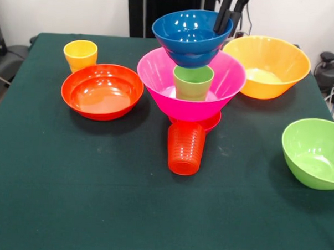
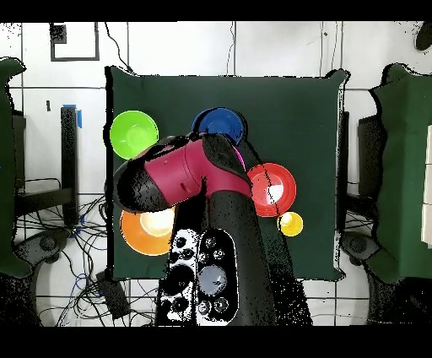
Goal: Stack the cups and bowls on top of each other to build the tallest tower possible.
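The tower is a large pink bowl (image 1: 158, 75) with a light green cup (image 1: 192, 83) upright inside it, on a small red bowl (image 1: 212, 122). A blue bowl (image 1: 187, 32) (image 2: 221, 125) sits level right over the green cup; whether it touches the cup I cannot tell. My gripper (image 1: 226, 27) straddles the blue bowl's right rim, shut on it with one finger inside. A ribbed orange-red cup (image 1: 186, 149) stands in front of the tower. In the overhead view the arm hides the pink bowl and the gripper.
A wide red-orange bowl (image 1: 102, 92) (image 2: 272, 189) and a yellow cup (image 1: 80, 55) (image 2: 290, 224) stand left of the tower in the front view. A large yellow-orange bowl (image 1: 266, 65) (image 2: 148, 230) is behind right, a lime green bowl (image 1: 315, 152) (image 2: 133, 133) at the right edge.
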Robot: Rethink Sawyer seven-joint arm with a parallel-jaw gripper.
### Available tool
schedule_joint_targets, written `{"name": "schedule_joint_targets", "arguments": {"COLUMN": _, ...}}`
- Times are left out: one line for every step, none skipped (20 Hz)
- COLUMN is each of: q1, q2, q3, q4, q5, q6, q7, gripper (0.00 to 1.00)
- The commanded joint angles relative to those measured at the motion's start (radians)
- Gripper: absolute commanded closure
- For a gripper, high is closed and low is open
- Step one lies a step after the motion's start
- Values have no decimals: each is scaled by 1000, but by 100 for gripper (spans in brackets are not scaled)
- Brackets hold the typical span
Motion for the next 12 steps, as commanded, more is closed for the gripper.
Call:
{"name": "schedule_joint_targets", "arguments": {"q1": 17, "q2": 80, "q3": 0, "q4": 94, "q5": 20, "q6": -83, "q7": 162, "gripper": 100}}
{"name": "schedule_joint_targets", "arguments": {"q1": 19, "q2": 82, "q3": -3, "q4": 95, "q5": 20, "q6": -93, "q7": 163, "gripper": 100}}
{"name": "schedule_joint_targets", "arguments": {"q1": 21, "q2": 84, "q3": -6, "q4": 95, "q5": 22, "q6": -98, "q7": 164, "gripper": 100}}
{"name": "schedule_joint_targets", "arguments": {"q1": 23, "q2": 86, "q3": -10, "q4": 95, "q5": 24, "q6": -102, "q7": 165, "gripper": 100}}
{"name": "schedule_joint_targets", "arguments": {"q1": 25, "q2": 87, "q3": -12, "q4": 96, "q5": 27, "q6": -106, "q7": 164, "gripper": 100}}
{"name": "schedule_joint_targets", "arguments": {"q1": 26, "q2": 89, "q3": -14, "q4": 95, "q5": 30, "q6": -107, "q7": 163, "gripper": 100}}
{"name": "schedule_joint_targets", "arguments": {"q1": 27, "q2": 90, "q3": -16, "q4": 96, "q5": 33, "q6": -111, "q7": 162, "gripper": 100}}
{"name": "schedule_joint_targets", "arguments": {"q1": 29, "q2": 92, "q3": -18, "q4": 97, "q5": 36, "q6": -115, "q7": 160, "gripper": 100}}
{"name": "schedule_joint_targets", "arguments": {"q1": 30, "q2": 93, "q3": -20, "q4": 97, "q5": 38, "q6": -117, "q7": 159, "gripper": 100}}
{"name": "schedule_joint_targets", "arguments": {"q1": 31, "q2": 94, "q3": -22, "q4": 98, "q5": 40, "q6": -119, "q7": 159, "gripper": 100}}
{"name": "schedule_joint_targets", "arguments": {"q1": 32, "q2": 95, "q3": -24, "q4": 99, "q5": 42, "q6": -121, "q7": 158, "gripper": 100}}
{"name": "schedule_joint_targets", "arguments": {"q1": 35, "q2": 97, "q3": -28, "q4": 97, "q5": 42, "q6": -122, "q7": 159, "gripper": 100}}
